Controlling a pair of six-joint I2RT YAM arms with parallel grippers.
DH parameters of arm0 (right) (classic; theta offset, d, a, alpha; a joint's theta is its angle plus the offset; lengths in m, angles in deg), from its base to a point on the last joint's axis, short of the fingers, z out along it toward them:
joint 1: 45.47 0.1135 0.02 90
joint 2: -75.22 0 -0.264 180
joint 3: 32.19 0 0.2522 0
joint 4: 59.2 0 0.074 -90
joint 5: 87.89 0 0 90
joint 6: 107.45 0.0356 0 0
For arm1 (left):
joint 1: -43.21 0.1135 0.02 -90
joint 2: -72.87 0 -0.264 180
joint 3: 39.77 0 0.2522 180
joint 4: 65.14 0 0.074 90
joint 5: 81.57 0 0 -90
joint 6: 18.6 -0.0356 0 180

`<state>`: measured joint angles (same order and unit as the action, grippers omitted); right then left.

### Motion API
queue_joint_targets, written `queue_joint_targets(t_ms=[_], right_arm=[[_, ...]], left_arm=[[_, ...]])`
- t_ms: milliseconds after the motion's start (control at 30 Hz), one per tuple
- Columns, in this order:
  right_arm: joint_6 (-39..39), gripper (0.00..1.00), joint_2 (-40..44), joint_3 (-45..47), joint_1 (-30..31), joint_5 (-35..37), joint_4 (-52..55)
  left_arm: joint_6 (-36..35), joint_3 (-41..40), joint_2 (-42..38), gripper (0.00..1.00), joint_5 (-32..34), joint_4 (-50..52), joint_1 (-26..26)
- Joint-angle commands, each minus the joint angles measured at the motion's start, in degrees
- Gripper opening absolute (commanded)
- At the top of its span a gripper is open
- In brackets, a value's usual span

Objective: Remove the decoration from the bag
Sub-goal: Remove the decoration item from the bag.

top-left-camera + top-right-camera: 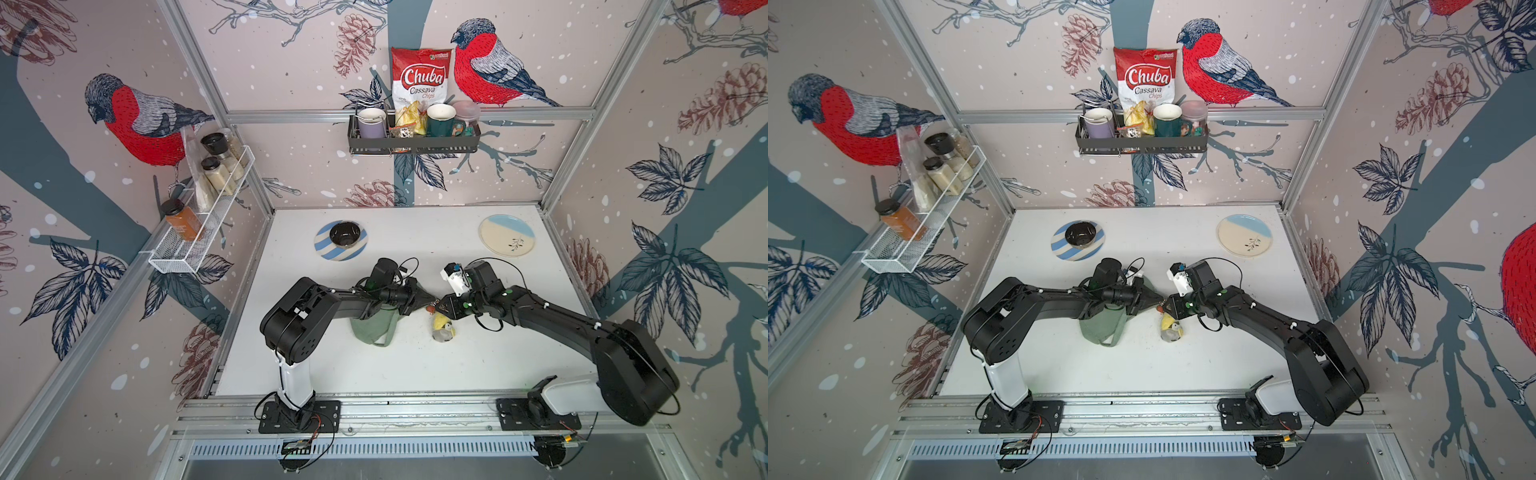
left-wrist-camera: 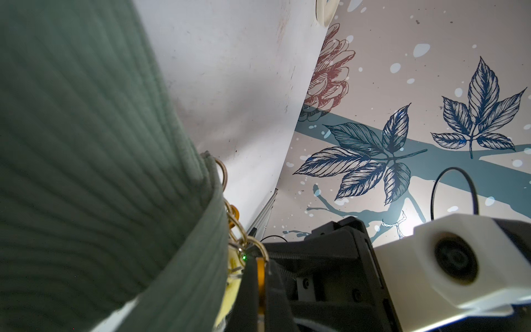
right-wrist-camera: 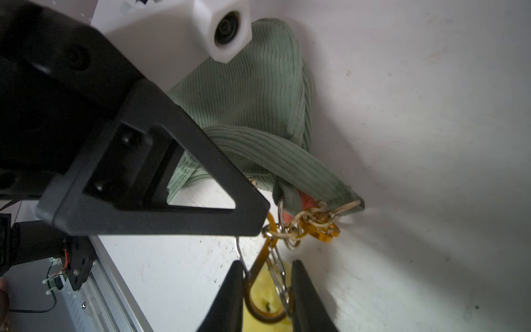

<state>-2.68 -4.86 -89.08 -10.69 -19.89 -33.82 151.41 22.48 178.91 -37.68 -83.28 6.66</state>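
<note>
Two claws meet over counter: left claw closed at bag strap end (pinched part hidden); right claw narrow, squeezing orange clasp. We anchor bag, press gate fully, slide clasp off chain; plush decoration lies beside bag.

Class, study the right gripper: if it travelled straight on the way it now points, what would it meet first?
The amber clasp sits between the jaws of the right gripper. Straight on come the gold chain, then probably the tip of the left gripper, though depth is unclear.
</note>
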Motion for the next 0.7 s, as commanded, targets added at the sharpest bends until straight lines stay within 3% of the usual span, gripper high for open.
queue_joint_targets(t_ms=[0,133,500,667], right_arm=[[3.5,0.2,-0.7,-1.2,0.8,2.6,-1.3],[4.2,0.16,-1.4,-1.8,1.9,4.8,-0.3],[6.2,0.35,-2.0,-3.9,2.4,8.5,1.9],[6.1,0.37,-2.3,-4.5,3.1,10.9,2.9]], left_arm=[[0.8,-0.1,-0.1,0.0,-1.4,-3.7,-0.3],[1.4,-0.6,0.0,0.0,-1.1,-5.0,-0.5],[2.1,-1.0,-0.2,0.0,-0.7,-5.8,-0.9],[2.3,-1.0,-0.1,0.0,-0.6,-6.4,-1.0]])
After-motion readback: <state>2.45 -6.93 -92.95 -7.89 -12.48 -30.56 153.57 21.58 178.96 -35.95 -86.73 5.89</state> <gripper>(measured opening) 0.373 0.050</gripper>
